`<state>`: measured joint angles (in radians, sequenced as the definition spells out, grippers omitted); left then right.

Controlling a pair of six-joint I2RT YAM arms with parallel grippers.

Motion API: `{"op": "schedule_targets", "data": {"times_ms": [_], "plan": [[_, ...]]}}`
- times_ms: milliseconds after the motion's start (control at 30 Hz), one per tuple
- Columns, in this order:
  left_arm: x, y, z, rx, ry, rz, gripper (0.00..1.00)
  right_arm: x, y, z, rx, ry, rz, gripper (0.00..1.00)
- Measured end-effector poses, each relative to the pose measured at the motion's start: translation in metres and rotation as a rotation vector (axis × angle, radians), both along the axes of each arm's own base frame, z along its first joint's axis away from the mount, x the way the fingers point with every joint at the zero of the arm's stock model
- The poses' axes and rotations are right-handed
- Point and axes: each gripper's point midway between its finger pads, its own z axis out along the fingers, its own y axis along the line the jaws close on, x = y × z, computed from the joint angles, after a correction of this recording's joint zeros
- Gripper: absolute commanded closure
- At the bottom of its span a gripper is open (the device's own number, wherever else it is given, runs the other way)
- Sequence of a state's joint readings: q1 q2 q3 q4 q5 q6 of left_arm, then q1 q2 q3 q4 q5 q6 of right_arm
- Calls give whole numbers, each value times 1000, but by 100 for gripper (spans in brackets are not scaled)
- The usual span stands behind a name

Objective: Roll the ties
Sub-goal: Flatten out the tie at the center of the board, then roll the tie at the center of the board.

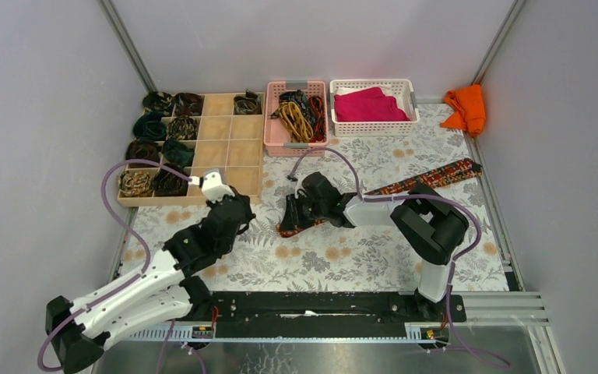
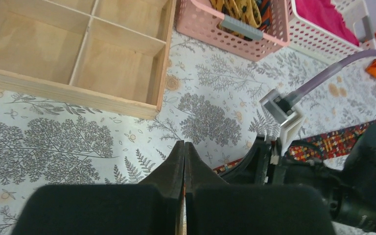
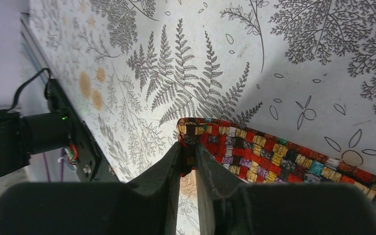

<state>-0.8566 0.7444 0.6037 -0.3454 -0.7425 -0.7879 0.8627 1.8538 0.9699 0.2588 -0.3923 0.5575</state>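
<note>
Top external: I log one red patterned tie (image 1: 428, 178) lying slantwise across the tabletop (image 1: 374, 249), its far end toward the right wall and its near end at centre. The right end effector (image 1: 290, 216) sits on that near end. Rolled ties (image 1: 152, 125) fill the left compartments of the wooden tray (image 1: 233, 148). Loose ties (image 1: 300, 117) are heaped in the pink basket (image 1: 271, 132).

Left wrist: I see the left end effector (image 2: 184, 144) with its jaws pressed flat together and nothing between them. It hangs over bare tabletop, near the tray's corner.

Right wrist: the jaws stand nearly together. I read them as pinching the edge of the tie's folded end, which lies on the tabletop.
</note>
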Motion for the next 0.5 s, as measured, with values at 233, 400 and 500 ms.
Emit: {"op": "schedule_targets", "data": {"times_ms": [233, 400, 500], "plan": [[5, -18, -21, 21, 35, -53, 100, 1, -3, 11, 107, 50, -2, 78], [8, -24, -24, 17, 29, -70, 100, 1, -1, 25, 202, 100, 10, 78], [9, -26, -26, 19, 24, -77, 100, 4, -4, 32, 260, 134, 4, 78]]}}
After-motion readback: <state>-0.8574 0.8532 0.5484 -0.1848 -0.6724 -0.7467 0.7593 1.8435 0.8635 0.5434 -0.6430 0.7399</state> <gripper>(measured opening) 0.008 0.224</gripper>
